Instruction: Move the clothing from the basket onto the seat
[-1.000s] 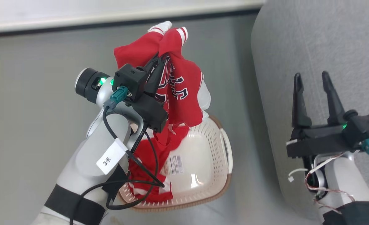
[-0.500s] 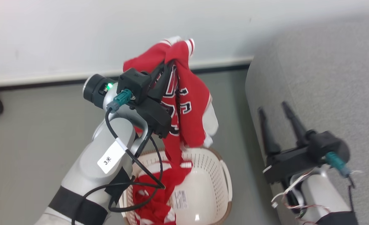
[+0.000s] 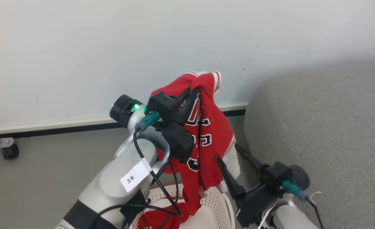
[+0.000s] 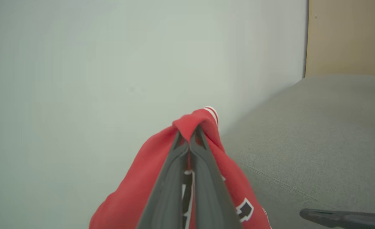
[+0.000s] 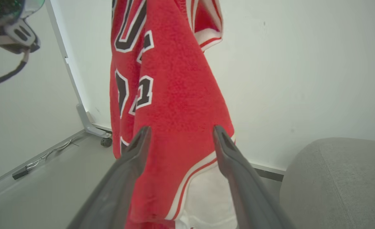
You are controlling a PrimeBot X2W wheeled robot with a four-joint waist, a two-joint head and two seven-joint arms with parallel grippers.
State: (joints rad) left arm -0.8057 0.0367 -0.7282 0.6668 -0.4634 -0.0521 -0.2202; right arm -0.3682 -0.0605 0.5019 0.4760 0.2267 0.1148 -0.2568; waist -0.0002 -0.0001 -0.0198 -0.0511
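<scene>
1. the left gripper (image 4: 189, 136) is pinched tight on the clothing (image 4: 127, 197), high above the basket (image 3: 219, 206).
2. the right gripper (image 5: 179, 135) is wide open, holding nothing.
3. i think it's the handover step; next, close the right gripper on the clothing and let go with the left.

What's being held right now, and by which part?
Left gripper pinches the red lettered sports jersey by a bunched fold near its striped trim; right gripper open, holding nothing.
</scene>
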